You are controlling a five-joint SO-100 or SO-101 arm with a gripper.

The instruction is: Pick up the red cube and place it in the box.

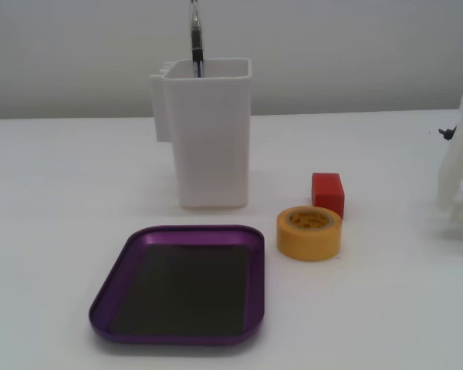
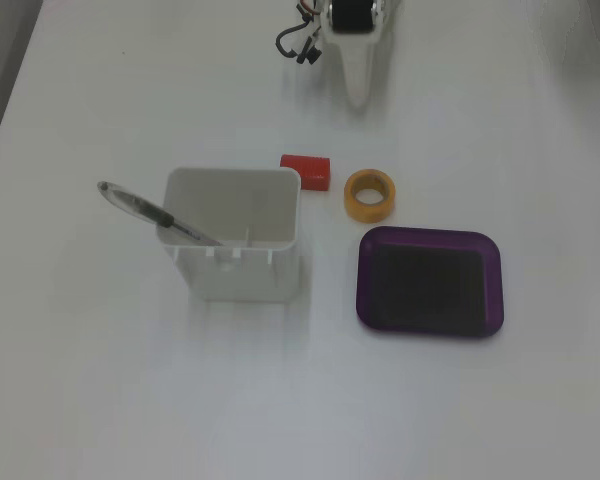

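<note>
The red cube (image 1: 328,194) sits on the white table, right of the tall white container and just behind the yellow tape roll; it also shows in a fixed view from above (image 2: 306,171). The box (image 1: 108,297) is a shallow purple tray with a dark bottom, empty, at the front; from above its rim (image 2: 430,233) lies right of the container. My gripper (image 2: 358,98) rests at the table's far edge, fingers together and empty, well away from the cube. Only a blurred white part of it (image 1: 454,202) shows at the right edge of the front view.
A yellow tape roll (image 1: 309,245) lies between cube and tray, seen from above too (image 2: 350,195). A tall white container (image 1: 212,146) holds a pen (image 1: 196,38); both show from above as well, container (image 2: 242,275) and pen (image 2: 140,208).
</note>
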